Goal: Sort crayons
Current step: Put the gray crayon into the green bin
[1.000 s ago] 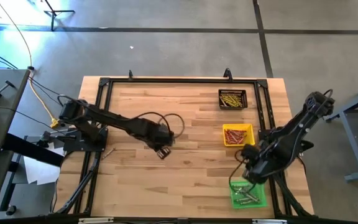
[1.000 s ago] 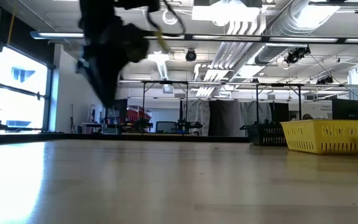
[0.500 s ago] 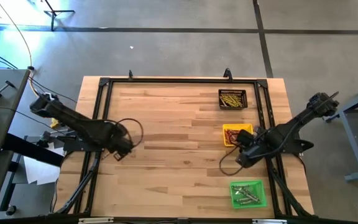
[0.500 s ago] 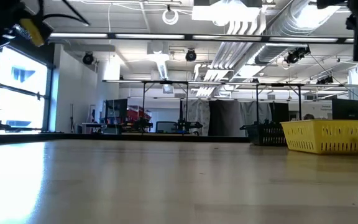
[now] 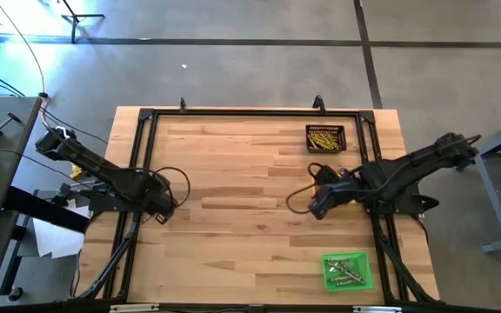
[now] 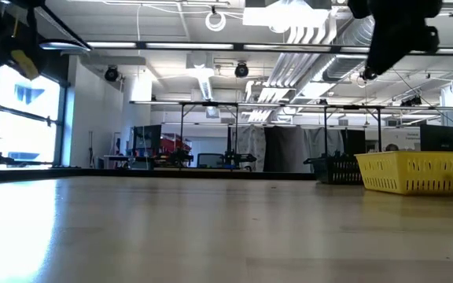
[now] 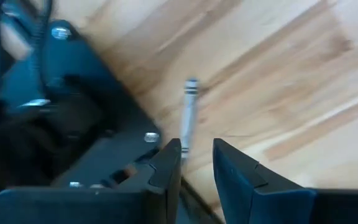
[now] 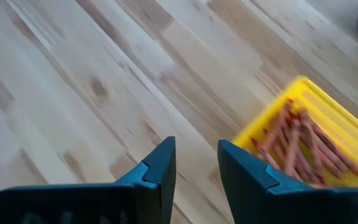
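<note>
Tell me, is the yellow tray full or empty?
Neither: the yellow tray holds a pile of red crayons, seen in the right wrist view; part of its floor remains bare.

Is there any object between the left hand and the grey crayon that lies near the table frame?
Nothing visible stands between them. In the left wrist view, the grey crayon lies on bare wood just beyond the left hand, whose fingers stand apart with nothing in between. The black table frame runs beside the crayon, not across the path.

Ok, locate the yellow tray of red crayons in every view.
High view: yellow tray right of centre, largely covered by the right arm.
Low view: right edge.
Left wrist view: not in it.
Right wrist view: beyond the fingers, red crayons inside.
Shared landmark: the wooden tabletop.
</note>
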